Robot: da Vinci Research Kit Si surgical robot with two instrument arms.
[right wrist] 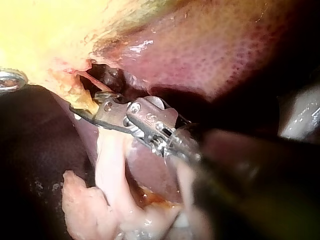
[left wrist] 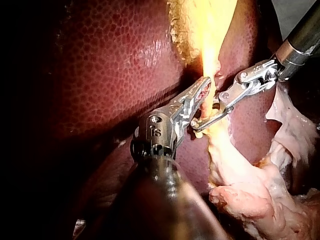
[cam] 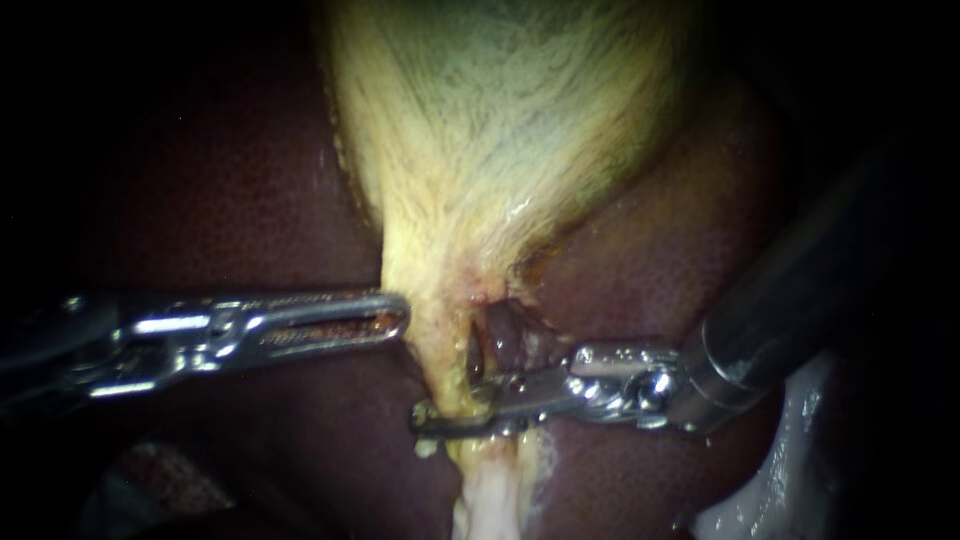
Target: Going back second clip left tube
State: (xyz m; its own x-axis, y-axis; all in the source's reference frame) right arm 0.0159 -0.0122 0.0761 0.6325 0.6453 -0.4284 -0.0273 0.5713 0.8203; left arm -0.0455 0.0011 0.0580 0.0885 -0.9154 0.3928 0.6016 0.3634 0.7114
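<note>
The yellow-white gallbladder narrows downward into a pale tube over the dark red liver. My left instrument reaches in level from the left. Its slotted jaws lie together, pinching the edge of the gallbladder's neck. My right instrument comes in from the right and its thin jaws stand a little apart across the tube. Yellow tissue sits between them. I cannot make out a clip. In the left wrist view the right instrument's tip lies just beside my left instrument.
A dark opening shows in the tissue just above the right instrument's jaws. Pale pink loose tissue hangs below the tube. A whitish mass lies under the right shaft. Liver surrounds the site on both sides.
</note>
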